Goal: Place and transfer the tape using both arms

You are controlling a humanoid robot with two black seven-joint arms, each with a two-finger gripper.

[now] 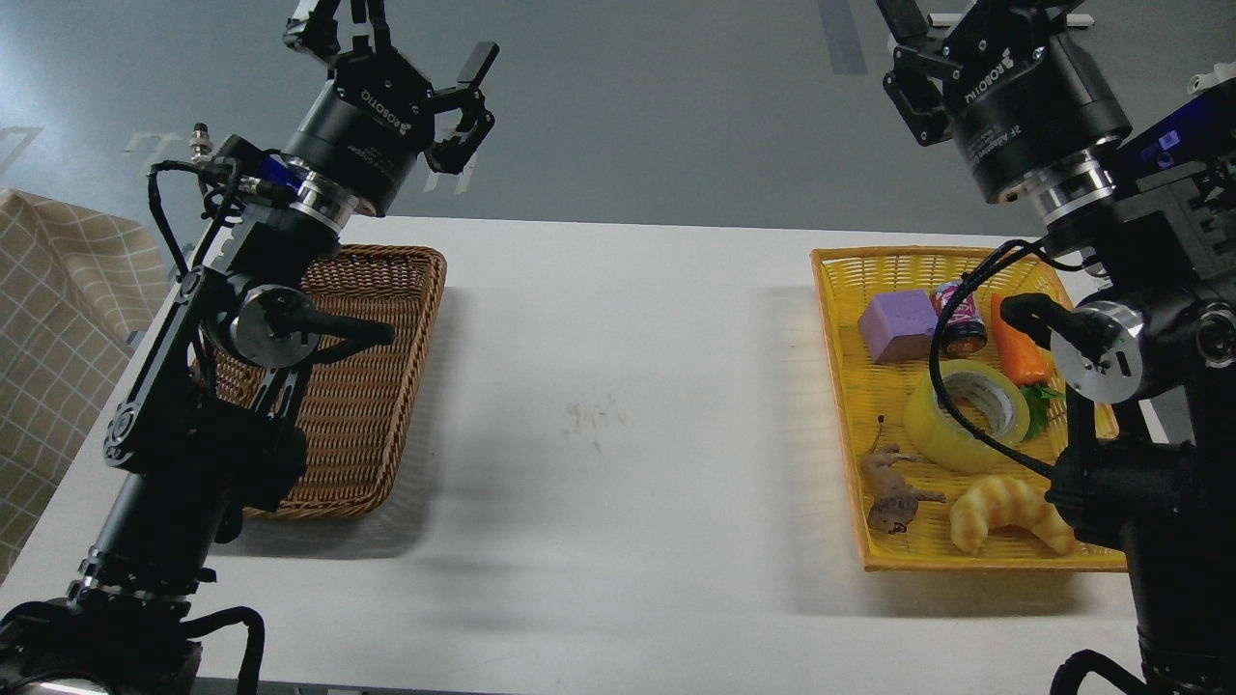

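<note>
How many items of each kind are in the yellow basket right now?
Yellow basket contents:
Tape roll: 1
Purple block: 1
Small can: 1
Toy carrot: 1
Toy croissant: 1
Brown animal figure: 1
Total: 6

- "ROBOTIQ" — white lettering, upside down, on the black body of the left gripper (415,58), above the brown basket (386,386).
- "ROBOTIQ" on the right gripper (903,43) — same white lettering, above the yellow basket (840,319).
- Below it, small white print beginning "2F Adaptive"; the rest cannot be read.
</note>
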